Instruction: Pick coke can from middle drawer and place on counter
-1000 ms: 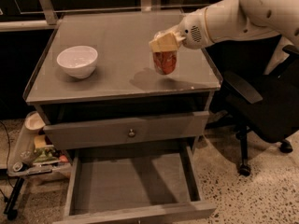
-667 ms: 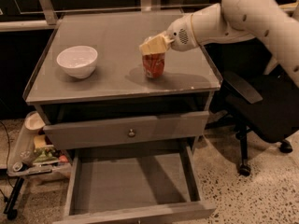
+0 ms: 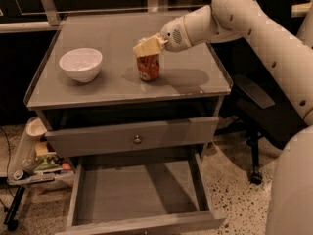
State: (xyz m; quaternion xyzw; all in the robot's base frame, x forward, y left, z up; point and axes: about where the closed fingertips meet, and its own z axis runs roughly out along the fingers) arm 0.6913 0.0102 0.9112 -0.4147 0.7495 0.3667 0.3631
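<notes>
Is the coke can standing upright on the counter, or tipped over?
Upright: the coke can stands on its base on the counter, right of the white bowl, with the hand right at its top.

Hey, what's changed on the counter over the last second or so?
The gripper, still holding the can by its top, carried it left across the counter, closer to the bowl. The bowl, the open drawer and the shut drawer above it stayed put.
</notes>
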